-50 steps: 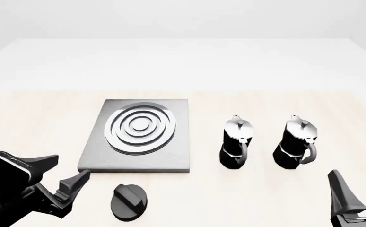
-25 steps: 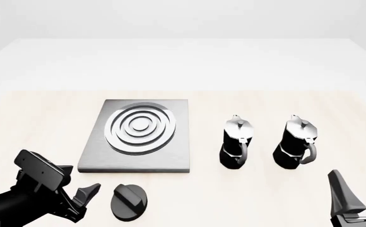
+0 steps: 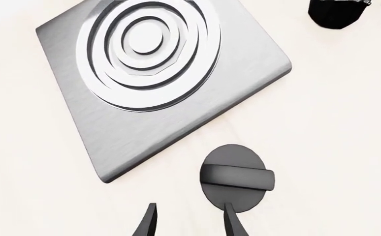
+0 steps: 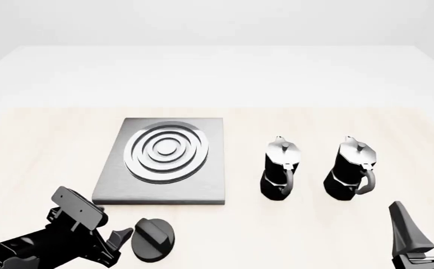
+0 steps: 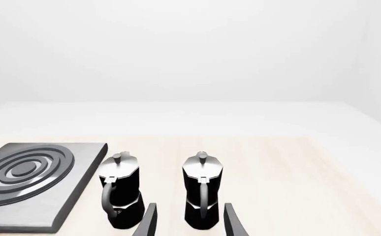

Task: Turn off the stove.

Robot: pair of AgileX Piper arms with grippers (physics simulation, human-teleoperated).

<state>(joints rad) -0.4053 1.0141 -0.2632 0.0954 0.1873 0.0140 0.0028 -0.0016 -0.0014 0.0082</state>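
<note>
A pale wooden bench (image 4: 37, 145) fills the scene under a plain white background. At the near left, the black left hand (image 4: 120, 242) reaches in low over the bench, its two fingers parted and open, holding nothing. The fingertips sit just left of a round black knob (image 4: 152, 239) with a raised ridge across its top; in the left wrist view one fingertip (image 3: 233, 222) overlaps the knob's (image 3: 237, 178) edge, though whether it touches cannot be told. The knob lies flat on the bench, just in front of the stove's near edge and apart from it. The stove (image 4: 165, 162) is a flat square grey metal slab with concentric silver burner rings, lying left of centre. To its right stand two black-and-silver moka pots, upright and side by side: the left pot (image 4: 281, 167) near the stove, the right pot (image 4: 351, 168) further right, handles facing near. At the near right corner, the right hand (image 4: 425, 230) shows two dark fingers spread apart, open and empty, well short of the pots.
</note>
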